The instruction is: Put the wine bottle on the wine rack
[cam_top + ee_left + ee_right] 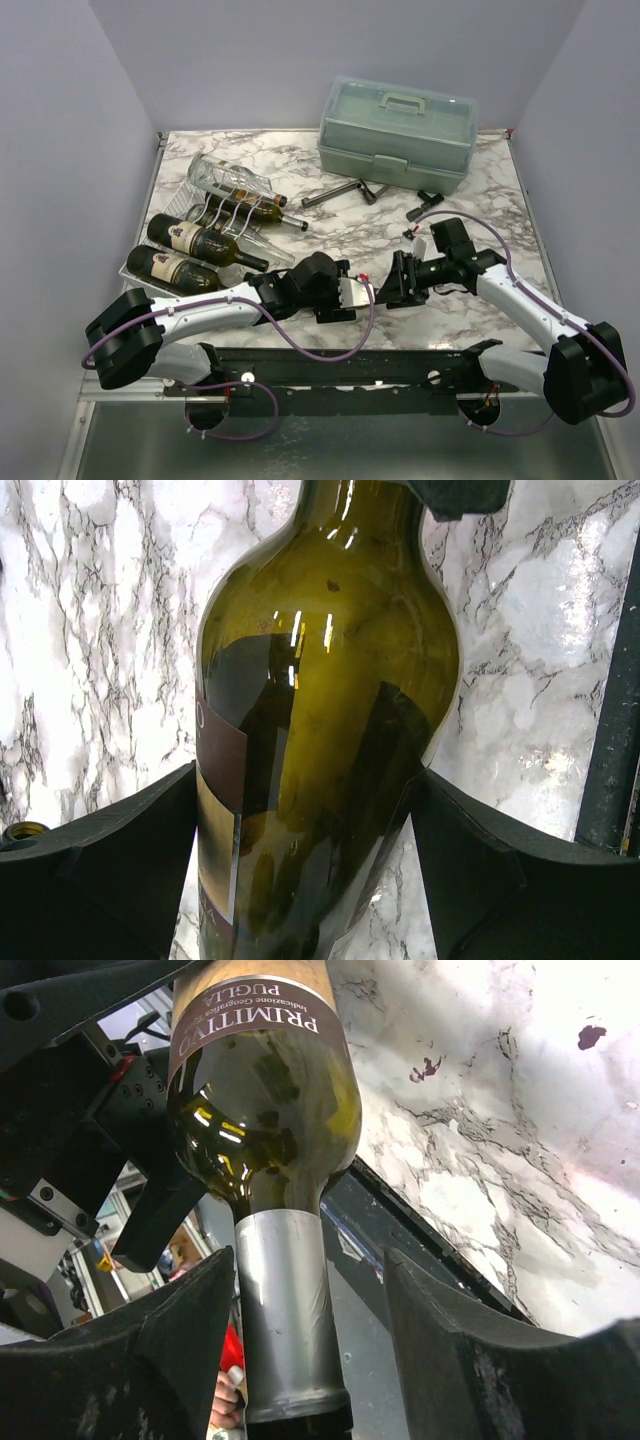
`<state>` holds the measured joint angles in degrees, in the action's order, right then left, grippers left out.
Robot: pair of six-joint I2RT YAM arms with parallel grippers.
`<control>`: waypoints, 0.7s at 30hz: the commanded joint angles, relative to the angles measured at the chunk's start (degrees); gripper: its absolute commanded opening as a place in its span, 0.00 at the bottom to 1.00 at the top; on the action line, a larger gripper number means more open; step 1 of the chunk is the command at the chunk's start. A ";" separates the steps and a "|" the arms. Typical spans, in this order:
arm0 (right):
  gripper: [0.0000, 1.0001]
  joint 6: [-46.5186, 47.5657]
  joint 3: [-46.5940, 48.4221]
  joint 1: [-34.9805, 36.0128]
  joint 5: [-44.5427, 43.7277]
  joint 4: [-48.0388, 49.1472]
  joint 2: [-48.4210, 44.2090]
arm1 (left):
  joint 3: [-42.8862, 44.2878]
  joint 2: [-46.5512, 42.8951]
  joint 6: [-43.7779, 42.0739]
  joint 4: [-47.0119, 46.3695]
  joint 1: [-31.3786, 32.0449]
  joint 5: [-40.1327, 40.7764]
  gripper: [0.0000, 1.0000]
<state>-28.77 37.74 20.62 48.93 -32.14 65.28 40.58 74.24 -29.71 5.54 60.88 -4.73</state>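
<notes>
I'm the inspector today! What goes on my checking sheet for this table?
Surface: marble table, a few dark red stains seen.
Job's things: bottle held between the two arms, not on the rack; white wire rack at the left with other bottles lying on it.
Clutter: green toolbox, shut, at the far edge; dark tools lying in front of it.
Grippers: left gripper clamped on the bottle's body; right gripper open around the foil neck, one finger touching it.
Cables: purple cables loop along both arms.
Surroundings: plain walls on three sides; a cluttered room and a person's hand seen beyond the table.
</notes>
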 commanded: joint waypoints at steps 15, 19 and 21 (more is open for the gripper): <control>0.53 -6.90 -3.79 3.68 -3.20 11.69 1.34 | 1.52 0.70 0.04 -2.75 0.39 -1.39 0.00; 0.43 -6.44 -4.15 4.08 -2.29 13.12 2.23 | 1.55 0.71 0.13 -2.73 0.46 -1.51 0.00; 0.31 -6.01 -4.12 4.05 -1.47 13.25 2.37 | 1.37 0.43 0.18 -2.73 0.47 -1.59 0.00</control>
<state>-34.76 33.69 23.92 47.13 -21.85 67.00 40.58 75.13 -29.91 6.46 60.82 -4.19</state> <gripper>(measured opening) 0.426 0.790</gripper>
